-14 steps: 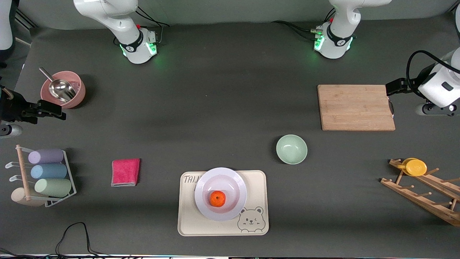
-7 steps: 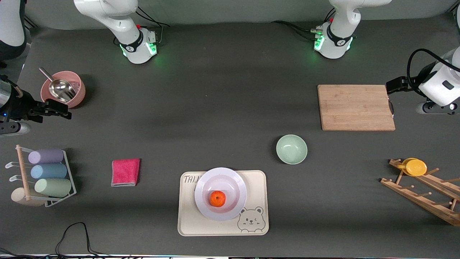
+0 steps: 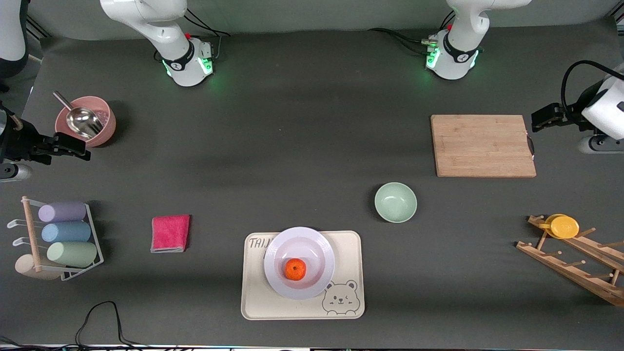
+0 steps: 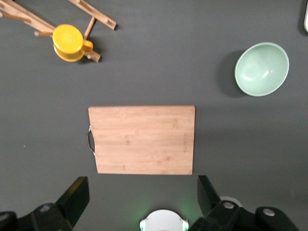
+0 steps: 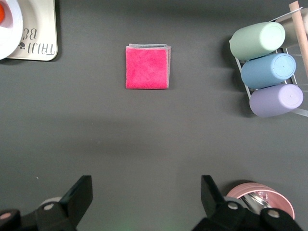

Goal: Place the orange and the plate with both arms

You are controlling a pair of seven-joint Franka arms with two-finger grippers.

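The orange (image 3: 295, 269) lies in the pale plate (image 3: 300, 236), which sits on the cream bear tray (image 3: 350, 243) near the front camera. A sliver of the orange (image 5: 1, 13) and the plate's rim (image 5: 10, 29) show at the edge of the right wrist view. My left gripper (image 3: 542, 117) is open and empty, up over the table beside the cutting board's handle end; its fingers stand wide apart in the left wrist view (image 4: 143, 195). My right gripper (image 3: 73, 146) is open and empty, up over the table beside the pink bowl, and it shows wide apart in the right wrist view (image 5: 146, 194).
A wooden cutting board (image 3: 482, 145), a mint-green bowl (image 3: 395, 202) and a wooden rack with a yellow cup (image 3: 563, 226) lie toward the left arm's end. A pink bowl with a metal scoop (image 3: 86, 120), a pink cloth (image 3: 170, 233) and a rack of pastel cups (image 3: 63, 234) lie toward the right arm's end.
My left gripper has drawn a little away from the cutting board toward the left arm's end of the table. My right gripper shifted slightly out and back. The orange and plate have not moved.
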